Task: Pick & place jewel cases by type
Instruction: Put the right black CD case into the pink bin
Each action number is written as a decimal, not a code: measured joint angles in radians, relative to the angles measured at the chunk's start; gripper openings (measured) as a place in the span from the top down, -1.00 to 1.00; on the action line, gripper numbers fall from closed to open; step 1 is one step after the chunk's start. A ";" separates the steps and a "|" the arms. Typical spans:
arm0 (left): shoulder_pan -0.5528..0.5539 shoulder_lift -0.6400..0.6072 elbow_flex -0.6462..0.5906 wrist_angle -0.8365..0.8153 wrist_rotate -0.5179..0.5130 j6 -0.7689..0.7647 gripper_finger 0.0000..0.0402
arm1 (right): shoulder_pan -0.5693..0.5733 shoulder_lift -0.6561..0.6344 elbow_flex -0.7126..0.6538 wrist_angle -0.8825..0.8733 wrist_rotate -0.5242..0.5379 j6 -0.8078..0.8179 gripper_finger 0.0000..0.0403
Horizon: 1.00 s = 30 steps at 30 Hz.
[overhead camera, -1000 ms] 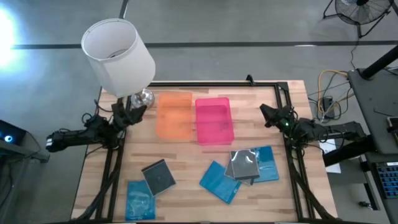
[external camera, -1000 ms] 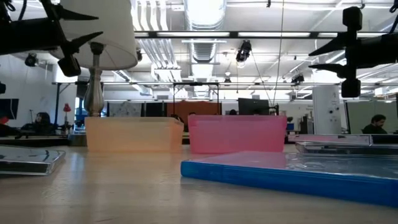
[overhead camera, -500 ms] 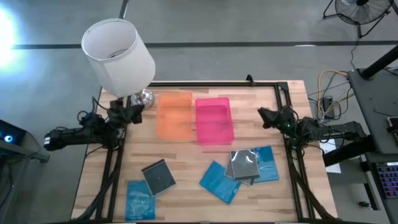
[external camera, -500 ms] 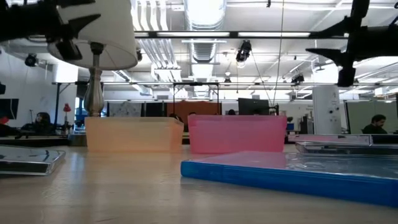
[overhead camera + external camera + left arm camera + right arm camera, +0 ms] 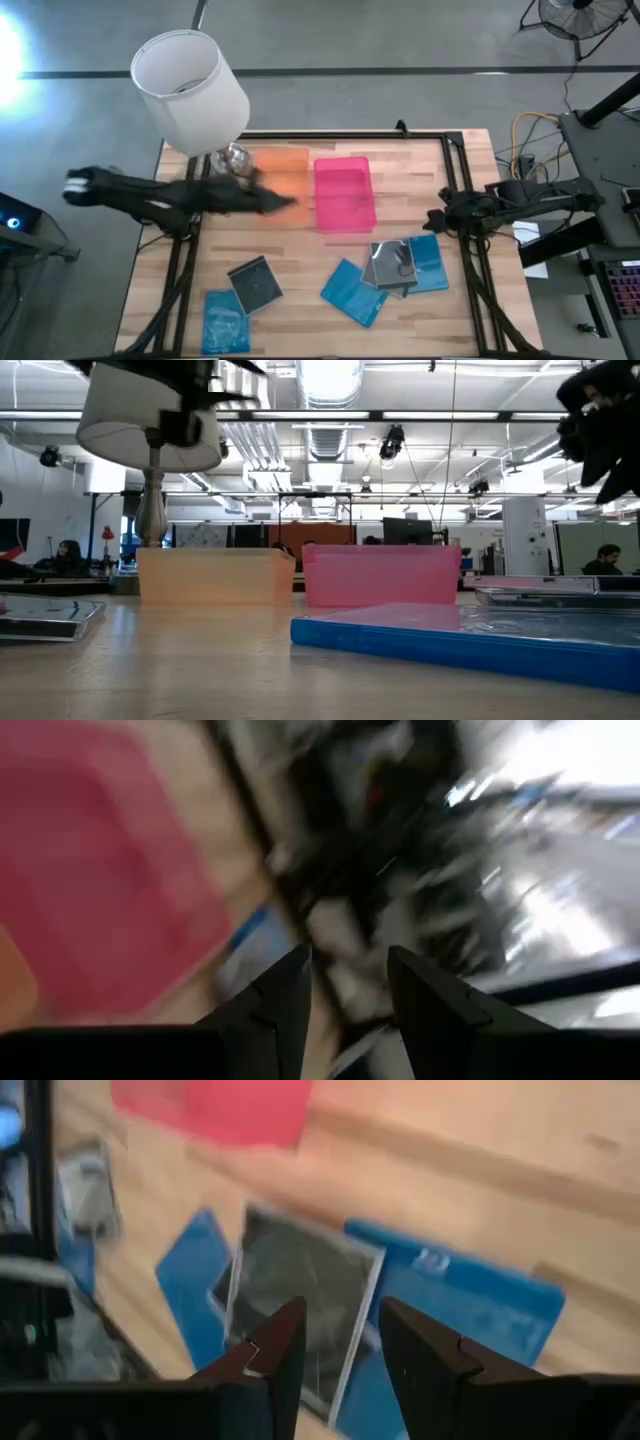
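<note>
Near the pink tray [image 5: 345,195], the right gripper [image 5: 432,219], fingers apart, should drop flat over the grey case [image 5: 391,265] lying on blue cases [image 5: 428,262] on the worktop [image 5: 300,260], while the left gripper [image 5: 285,203], also parted, hangs over the orange tray [image 5: 275,165].

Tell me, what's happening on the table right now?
Left gripper empty over orange translucent tray. Right gripper open near grey-and-blue flat plastic jewel cases. Nothing blocking.

Left tool [image 5: 290,203] over orange tray [image 5: 272,170]
</note>
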 joint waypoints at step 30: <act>-0.099 0.749 0.387 -0.033 0.197 0.064 0.42 | 0.364 0.372 -0.217 0.531 0.172 0.375 0.39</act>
